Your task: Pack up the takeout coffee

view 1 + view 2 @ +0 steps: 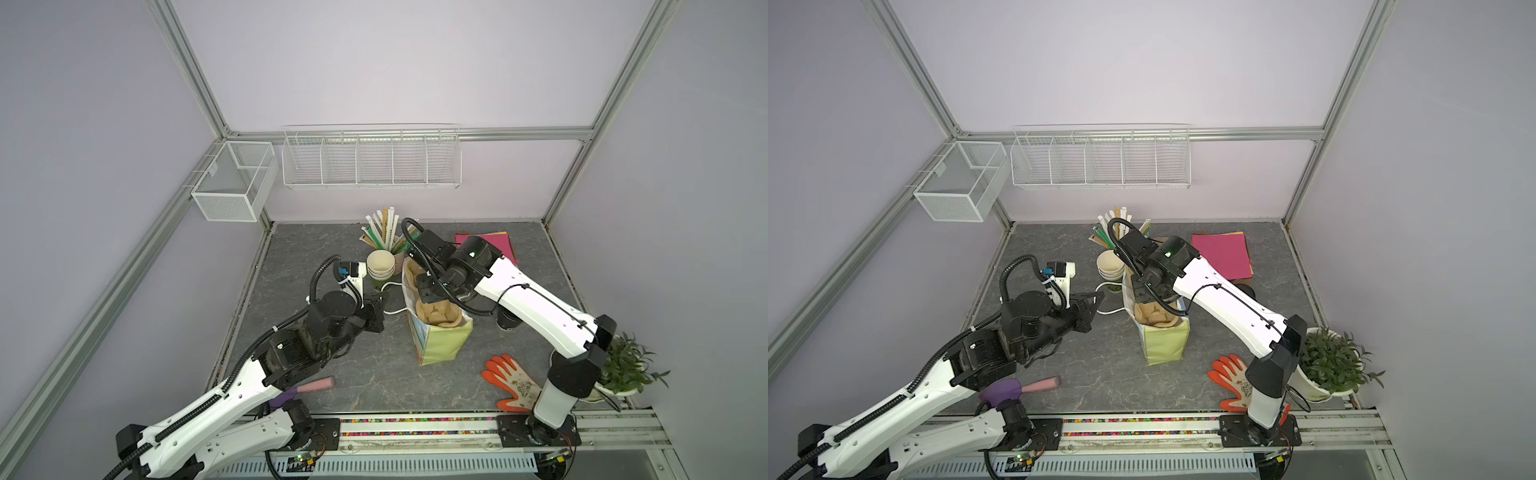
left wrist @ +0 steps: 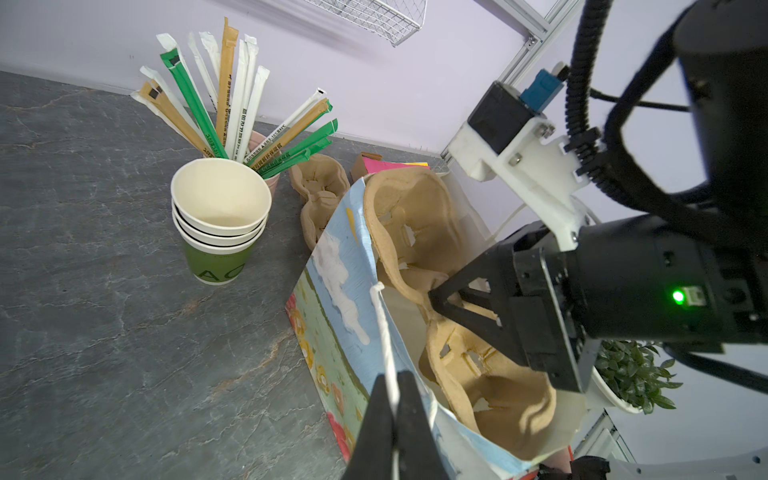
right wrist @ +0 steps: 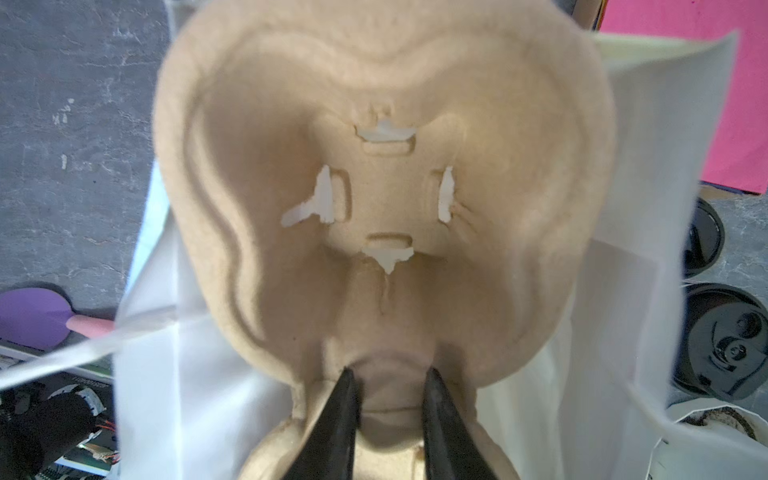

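The takeout coffee (image 3: pixel 725 345), a black cup with a round black lid, stands on the table just right of the bag; in a top view it (image 1: pixel 508 322) shows under my right arm. A flowered paper bag (image 1: pixel 440 345) stands open mid-table with a tan pulp cup carrier (image 3: pixel 374 187) upright inside. My right gripper (image 3: pixel 390 374) reaches into the bag mouth, shut on the carrier's middle ridge. My left gripper (image 2: pixel 392 376) is shut on the bag's white cord handle (image 2: pixel 384 328), at the bag's left side (image 1: pixel 1098 296).
A stack of green cups (image 1: pixel 380 266) and a cup of wrapped straws (image 1: pixel 384 232) stand behind the bag, with a second carrier (image 2: pixel 320 191). Another black round lid (image 3: pixel 702 239), pink papers (image 1: pixel 1223 253), an orange glove (image 1: pixel 513 380), a plant (image 1: pixel 627 365) and a purple-pink tool (image 1: pixel 1017 388) are around.
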Controlling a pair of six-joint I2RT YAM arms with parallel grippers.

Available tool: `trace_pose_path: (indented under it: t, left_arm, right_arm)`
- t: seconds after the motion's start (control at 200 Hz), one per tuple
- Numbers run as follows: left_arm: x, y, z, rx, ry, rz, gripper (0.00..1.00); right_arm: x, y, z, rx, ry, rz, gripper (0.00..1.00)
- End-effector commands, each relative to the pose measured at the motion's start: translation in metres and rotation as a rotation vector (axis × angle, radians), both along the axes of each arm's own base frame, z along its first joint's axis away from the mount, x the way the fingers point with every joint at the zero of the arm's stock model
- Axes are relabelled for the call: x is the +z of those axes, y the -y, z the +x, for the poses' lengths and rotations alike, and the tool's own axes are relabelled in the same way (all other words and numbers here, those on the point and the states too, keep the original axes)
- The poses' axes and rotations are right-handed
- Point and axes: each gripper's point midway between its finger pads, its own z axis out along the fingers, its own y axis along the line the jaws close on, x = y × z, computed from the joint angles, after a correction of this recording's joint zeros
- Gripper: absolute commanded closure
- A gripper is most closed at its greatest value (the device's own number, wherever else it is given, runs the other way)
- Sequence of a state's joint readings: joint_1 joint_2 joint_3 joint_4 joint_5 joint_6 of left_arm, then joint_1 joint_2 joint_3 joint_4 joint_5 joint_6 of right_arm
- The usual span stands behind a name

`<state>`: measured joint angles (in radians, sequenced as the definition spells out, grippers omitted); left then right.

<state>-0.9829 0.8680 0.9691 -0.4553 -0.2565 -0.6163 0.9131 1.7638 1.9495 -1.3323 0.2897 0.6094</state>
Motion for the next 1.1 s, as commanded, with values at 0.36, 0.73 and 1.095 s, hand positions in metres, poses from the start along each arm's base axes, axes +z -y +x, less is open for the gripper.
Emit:
trace_pose_path:
  t: [0.36, 0.73, 1.095]
  left_arm:
    - [0.014, -0.011, 0.003, 0.050, 0.033, 0.001, 1.00]
    - [0.017, -0.010, 0.007, 0.063, 0.041, 0.012, 1.00]
    - [0.017, 0.000, 0.006, 0.031, 0.034, 0.000, 1.00]
  right_arm:
    - [0.012, 0.012, -0.026, 0.058, -0.115, -0.011, 0.71]
    - [-0.009, 0.017, -0.033, 0.090, -0.216, -0.088, 0.71]
    - [-0.021, 0.018, -0.031, 0.055, -0.291, -0.110, 0.71]
